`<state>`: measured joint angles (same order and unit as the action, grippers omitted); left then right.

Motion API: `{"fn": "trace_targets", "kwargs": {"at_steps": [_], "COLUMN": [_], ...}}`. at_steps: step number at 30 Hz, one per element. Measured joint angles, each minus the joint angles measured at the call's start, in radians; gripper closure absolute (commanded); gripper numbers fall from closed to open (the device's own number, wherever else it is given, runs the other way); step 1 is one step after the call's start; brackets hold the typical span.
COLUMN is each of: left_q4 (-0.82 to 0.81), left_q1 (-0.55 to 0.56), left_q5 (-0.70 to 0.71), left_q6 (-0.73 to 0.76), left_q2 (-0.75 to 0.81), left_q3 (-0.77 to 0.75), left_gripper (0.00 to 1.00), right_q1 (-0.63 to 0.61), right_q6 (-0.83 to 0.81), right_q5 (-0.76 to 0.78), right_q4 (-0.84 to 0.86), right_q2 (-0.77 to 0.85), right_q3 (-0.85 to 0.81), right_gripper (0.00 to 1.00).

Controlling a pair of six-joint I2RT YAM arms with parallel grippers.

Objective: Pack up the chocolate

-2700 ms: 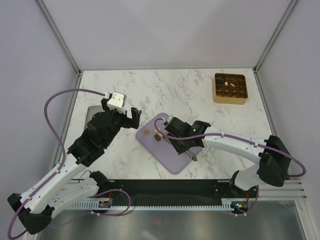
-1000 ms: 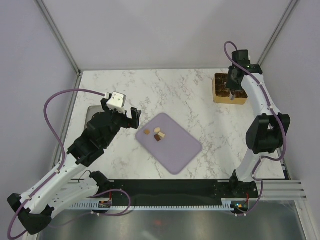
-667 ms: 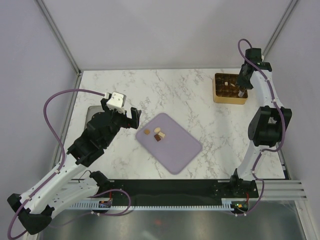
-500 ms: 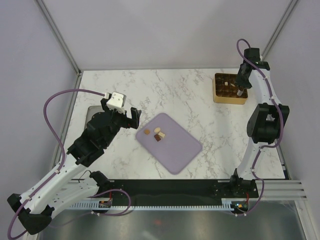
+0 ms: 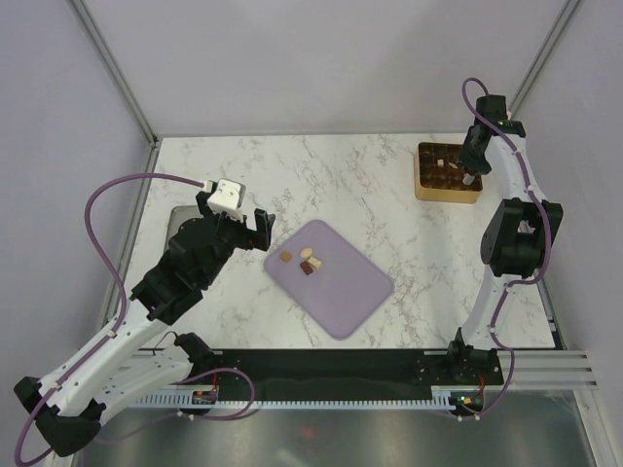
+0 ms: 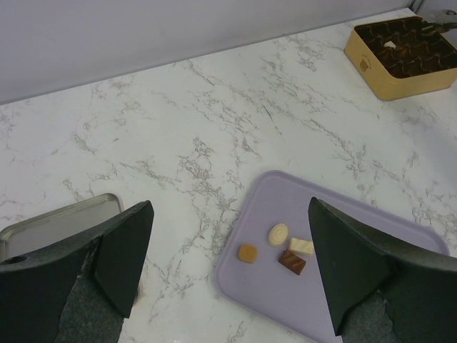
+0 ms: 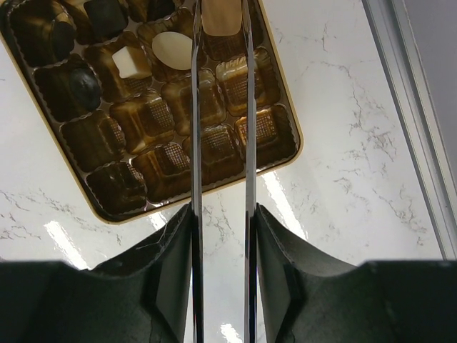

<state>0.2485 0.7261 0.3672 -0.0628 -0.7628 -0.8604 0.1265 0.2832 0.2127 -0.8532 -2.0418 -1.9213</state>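
Now the right gripper (image 5: 470, 178) hangs over the gold tray (image 5: 443, 197) at about one o'clock on the table. Moments ago it was down on the lilac mat (image 5: 346, 287) near the centre. It has swung the whole way across and, over the last half second, has all but stopped moving.

In the wrist view its thin fingers (image 7: 196, 107) stand narrowly apart. A tan piece (image 7: 221, 20) sits between their tips, in a cell along the tray's three-o'clock side. I cannot tell whether the jaws are pinching it or have just let go, because the gap beside it is too fine to read.

Several cells nearby already hold white and dark pieces, while others at the tray's six-o'clock end show bare gold.

The rest of the chocolate (image 6: 278, 234), four pieces, lies clustered at the mat's ten-o'clock corner.

The left gripper (image 6: 230, 229) hovers just off the mat's nine-o'clock edge with its jaws spread wide and nothing between them. It has not shifted.

By my reading, this delivery is at the release stage, and four more trips remain.
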Motion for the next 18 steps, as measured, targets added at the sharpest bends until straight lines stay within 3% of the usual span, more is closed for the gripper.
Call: {"fn": "trace_targets", "kwargs": {"at_steps": [18], "left_q4": [0.0], "left_q1": [0.0], "left_q5": [0.0], "left_q6": [0.0], "left_q2": [0.005], "left_q3": [0.0], "left_gripper": [0.03], "right_q1": [0.0], "right_q6": [0.009], "right_q5": [-0.003], "right_q4": [0.008], "right_q2": [0.002], "right_q3": [0.026], "right_gripper": [0.5]}}
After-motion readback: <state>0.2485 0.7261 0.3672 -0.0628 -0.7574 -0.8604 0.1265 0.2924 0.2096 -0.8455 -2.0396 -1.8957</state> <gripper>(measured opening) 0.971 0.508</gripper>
